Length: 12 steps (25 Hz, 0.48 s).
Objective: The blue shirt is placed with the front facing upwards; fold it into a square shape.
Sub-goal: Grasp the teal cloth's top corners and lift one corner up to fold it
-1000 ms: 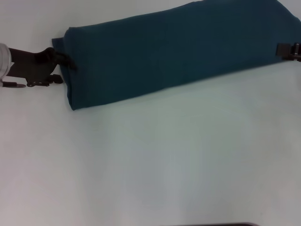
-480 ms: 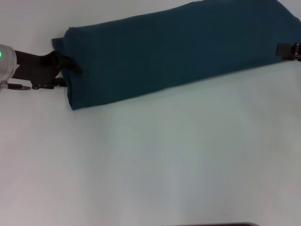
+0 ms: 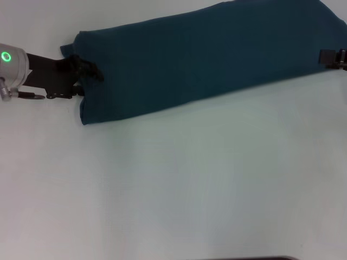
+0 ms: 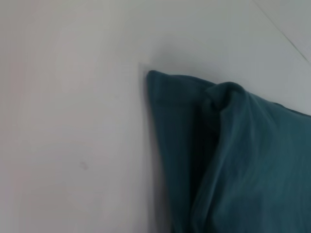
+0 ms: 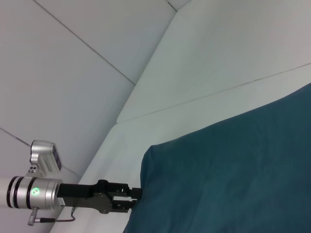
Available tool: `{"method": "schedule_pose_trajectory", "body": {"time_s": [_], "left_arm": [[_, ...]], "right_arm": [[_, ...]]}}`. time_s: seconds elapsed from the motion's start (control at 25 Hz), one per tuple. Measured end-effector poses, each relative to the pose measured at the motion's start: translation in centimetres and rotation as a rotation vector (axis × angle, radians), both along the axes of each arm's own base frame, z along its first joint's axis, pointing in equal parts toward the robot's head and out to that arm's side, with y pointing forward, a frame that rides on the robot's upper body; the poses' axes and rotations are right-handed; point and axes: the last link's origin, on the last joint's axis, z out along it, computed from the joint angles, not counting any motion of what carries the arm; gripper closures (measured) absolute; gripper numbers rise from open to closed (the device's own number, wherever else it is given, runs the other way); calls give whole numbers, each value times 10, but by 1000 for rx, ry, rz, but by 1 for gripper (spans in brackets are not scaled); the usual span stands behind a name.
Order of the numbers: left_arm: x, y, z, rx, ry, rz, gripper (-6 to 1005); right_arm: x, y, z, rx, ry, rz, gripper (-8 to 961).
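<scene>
On the white table (image 3: 162,189), the blue shirt (image 3: 206,59) lies folded into a long band. Left gripper (image 3: 89,73) is part open at its left end, a bunched corner seen only in the left wrist view. Right gripper (image 3: 332,58) is at the right end, closure indiscernible.

One shirt (image 3: 206,59), folded into a long band, lies on one white table (image 3: 173,189). Two grippers are in view: the left gripper (image 3: 89,73) and the right gripper (image 3: 332,58).

It looked like a lab or test room: a bare white table (image 3: 173,195) ran up to plain white panelled walls (image 5: 73,73) with thin seams, with no household furnishings anywhere in view.
</scene>
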Motion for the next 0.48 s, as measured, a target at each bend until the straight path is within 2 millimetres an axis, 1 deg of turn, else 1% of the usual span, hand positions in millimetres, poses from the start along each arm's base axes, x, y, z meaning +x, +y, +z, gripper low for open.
{"method": "schedule_pose_trajectory", "body": {"time_s": [0.2,0.48], "left_arm": [[0,1,1,3,3,1,416],[-8,0,7,22,11,25,416]], "right_arm": [[0,0,0,0,-1,1,53],[0,0,1,0,-1,0,52]]}}
